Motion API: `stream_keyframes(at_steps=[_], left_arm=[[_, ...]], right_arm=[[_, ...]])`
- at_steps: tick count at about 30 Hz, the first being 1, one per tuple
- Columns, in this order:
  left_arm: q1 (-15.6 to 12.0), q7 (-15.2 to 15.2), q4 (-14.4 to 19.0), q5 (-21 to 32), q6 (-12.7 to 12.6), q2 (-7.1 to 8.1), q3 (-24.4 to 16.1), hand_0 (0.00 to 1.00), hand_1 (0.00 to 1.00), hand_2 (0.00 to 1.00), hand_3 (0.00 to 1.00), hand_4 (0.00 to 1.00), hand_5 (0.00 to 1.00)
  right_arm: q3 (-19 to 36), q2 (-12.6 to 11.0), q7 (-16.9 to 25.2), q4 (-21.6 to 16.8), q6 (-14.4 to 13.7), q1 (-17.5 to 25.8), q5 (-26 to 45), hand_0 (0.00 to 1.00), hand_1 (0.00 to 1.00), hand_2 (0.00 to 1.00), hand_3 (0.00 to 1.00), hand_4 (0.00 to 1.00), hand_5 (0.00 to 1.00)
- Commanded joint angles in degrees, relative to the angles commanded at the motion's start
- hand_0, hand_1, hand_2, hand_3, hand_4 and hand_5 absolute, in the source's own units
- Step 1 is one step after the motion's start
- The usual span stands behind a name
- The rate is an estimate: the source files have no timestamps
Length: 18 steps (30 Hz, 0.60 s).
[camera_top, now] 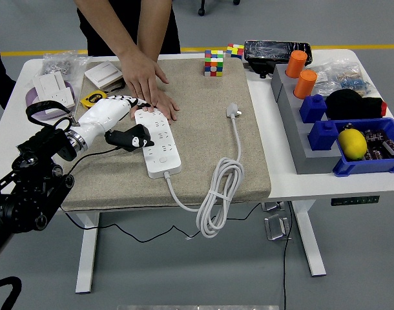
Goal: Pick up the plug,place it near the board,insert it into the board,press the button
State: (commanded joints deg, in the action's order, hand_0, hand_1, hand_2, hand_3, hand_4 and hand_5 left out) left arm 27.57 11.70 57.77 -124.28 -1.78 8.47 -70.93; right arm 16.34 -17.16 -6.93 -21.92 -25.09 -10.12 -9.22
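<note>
While the left hand (123, 129) sat at the power strip (157, 142), fingers spread open, a person's hand (147, 87) pinned the strip's far end. A tilted plug could've jammed, I'd guess.

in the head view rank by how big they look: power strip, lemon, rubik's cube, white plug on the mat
1. power strip
2. lemon
3. rubik's cube
4. white plug, the smallest
</note>
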Motion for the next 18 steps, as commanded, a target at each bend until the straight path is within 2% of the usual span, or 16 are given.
stream_keyframes(at_steps=[2, 4, 5, 9, 14, 18], left_arm=[[-2.5, -3.0, 3.7, 4.2, 0.4, -1.28, -2.3, 0.966, 0.978, 0.953, 0.953, 0.998, 0.998], [-5.9, -6.9, 7.9, 8.6, -0.1, -3.31, -4.8, 0.966, 0.978, 0.953, 0.953, 0.998, 0.998], [-7.3, -8.7, 10.2, 11.0, -0.6, -3.87, -5.3, 0.994, 0.998, 0.992, 0.998, 0.998, 0.998], [-12.9, -13.3, 17.7, 17.5, -1.6, -5.74, -5.8, 0.994, 0.998, 0.992, 0.998, 0.998, 0.998], [-18.4, -15.5, 23.4, 17.4, -0.6, -6.72, -5.1, 0.998, 0.998, 0.986, 0.986, 0.998, 0.998], [-21.1, -15.9, 24.3, 13.8, 0.8, -6.95, -4.5, 0.998, 0.998, 0.971, 0.96, 0.998, 0.998]], right_arm=[[-0.1, 0.1, 0.0, 0.0, 0.0, 0.1, 0.0, 0.839, 0.762, 0.749, 0.778, 0.998, 0.998], [-0.1, 0.2, 0.0, 0.0, 0.0, 0.3, -0.1, 0.839, 0.762, 0.749, 0.778, 0.998, 0.998], [0.0, 0.2, 0.0, 0.0, 0.0, 0.3, -0.1, 0.84, 0.762, 0.748, 0.779, 0.998, 0.998], [-0.2, 0.3, 0.0, 0.0, 0.0, 0.5, -0.1, 0.84, 0.762, 0.748, 0.779, 0.998, 0.998], [-0.2, 0.3, -0.1, 0.0, 0.0, 0.4, -0.4, 0.839, 0.762, 0.748, 0.778, 0.998, 0.998], [-0.3, 0.3, -0.1, 0.0, 0.0, 0.4, -0.4, 0.838, 0.762, 0.748, 0.778, 0.998, 0.998]])
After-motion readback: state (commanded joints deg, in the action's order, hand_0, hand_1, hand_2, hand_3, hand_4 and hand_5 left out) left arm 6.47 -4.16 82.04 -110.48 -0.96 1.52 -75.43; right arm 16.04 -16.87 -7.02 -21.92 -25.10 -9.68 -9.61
